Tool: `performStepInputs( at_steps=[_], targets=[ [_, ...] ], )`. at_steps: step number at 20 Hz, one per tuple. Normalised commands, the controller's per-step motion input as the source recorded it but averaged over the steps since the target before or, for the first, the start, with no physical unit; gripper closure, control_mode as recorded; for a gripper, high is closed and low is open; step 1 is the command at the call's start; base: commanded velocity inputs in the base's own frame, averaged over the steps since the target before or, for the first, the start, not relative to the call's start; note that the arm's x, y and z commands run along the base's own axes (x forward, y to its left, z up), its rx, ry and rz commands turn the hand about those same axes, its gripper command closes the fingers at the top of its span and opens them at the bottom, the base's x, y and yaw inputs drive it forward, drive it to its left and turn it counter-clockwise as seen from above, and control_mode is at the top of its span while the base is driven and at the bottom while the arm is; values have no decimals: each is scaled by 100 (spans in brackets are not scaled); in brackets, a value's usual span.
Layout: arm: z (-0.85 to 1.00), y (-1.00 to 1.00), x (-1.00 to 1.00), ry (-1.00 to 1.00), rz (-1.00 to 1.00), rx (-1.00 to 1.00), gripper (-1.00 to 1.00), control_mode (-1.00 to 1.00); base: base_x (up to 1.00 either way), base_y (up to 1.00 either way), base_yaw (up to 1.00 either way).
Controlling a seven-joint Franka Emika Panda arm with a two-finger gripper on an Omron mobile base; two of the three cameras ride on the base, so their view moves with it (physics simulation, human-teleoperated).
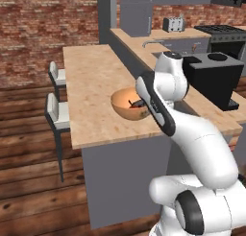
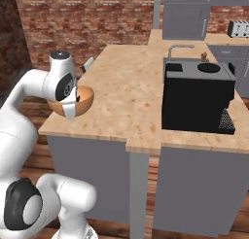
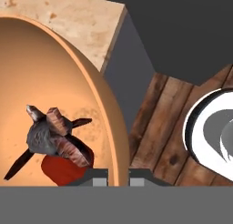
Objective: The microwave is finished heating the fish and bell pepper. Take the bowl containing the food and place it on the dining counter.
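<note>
The white arm is holding the round orange-tan glossy bowl over the near end of the long light wood-look dining counter, close to its front corner. In the hand view the gripper is straddling the bowl's rim, one dark tip inside and one outside, so it looks clamped on the wall. Inside the bowl the small grey fish is lying on top of the small red bell pepper. I cannot tell whether the bowl's base is touching the top yet. This looks like the placing step, nearly done. Next it needs a gentle lowering until the bowl sits flat, well inside the edge, then opening and lifting straight away.
</note>
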Motion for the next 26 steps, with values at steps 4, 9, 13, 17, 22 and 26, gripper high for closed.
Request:
performStepInputs(
  at_steps=[4, 9, 13, 17, 22, 26],
  targets=[
    [-33, 22, 99, 2, -10, 0, 100, -100, 0, 0, 0],
    [-43, 16, 100, 0, -12, 0, 100, -100, 0, 0, 0],
    [-54, 0, 100, 1, -10, 0, 100, -100, 0, 0, 0],
    [-52, 0, 100, 2, -7, 0, 100, -100, 0, 0, 0],
    [-47, 0, 100, 1, -4, 0, 100, -100, 0, 0, 0],
    [-30, 0, 99, 0, -1, 0, 100, -100, 0, 0, 0]
  ],
)
